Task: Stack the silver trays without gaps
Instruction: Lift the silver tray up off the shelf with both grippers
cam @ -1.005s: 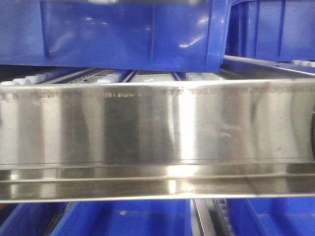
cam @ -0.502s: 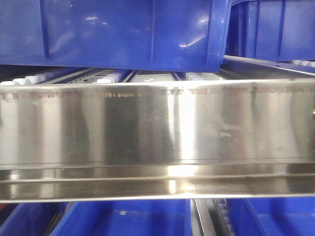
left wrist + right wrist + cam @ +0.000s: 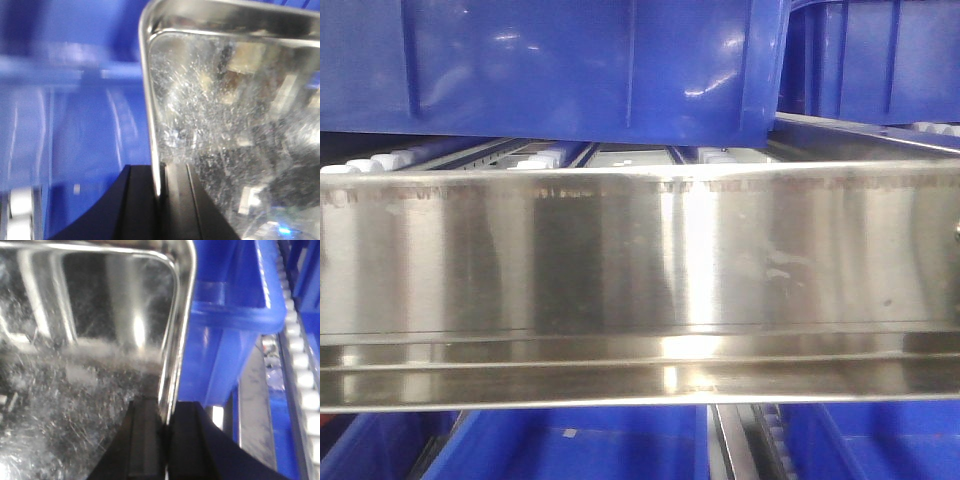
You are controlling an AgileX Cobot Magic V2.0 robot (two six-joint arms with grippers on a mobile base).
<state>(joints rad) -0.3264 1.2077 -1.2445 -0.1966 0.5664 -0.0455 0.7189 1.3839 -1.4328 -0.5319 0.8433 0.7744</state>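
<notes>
At opposite edges of the silver tray (image 3: pixel 225 115), the left claw (image 3: pixel 159 177) and the right claw (image 3: pixel 165 417) are each pinching its rim, near blue bins (image 3: pixel 227 300).

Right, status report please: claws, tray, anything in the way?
Left claw shut on tray rim. Right claw shut on a tray rim too. Blue bin close beside right claw.

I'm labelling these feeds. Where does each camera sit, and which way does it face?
Front view: off the arms, facing a steel shelf rail between blue bins; no robot parts show.
Left wrist: behind the left gripper, looking along its fingers clamped on the silver tray rim.
Right wrist: behind the right gripper, clamped likewise on a tray rim; bins beside it.
Shared: both wrist views show the scratched tray, probably one, held at opposite sides.
</notes>
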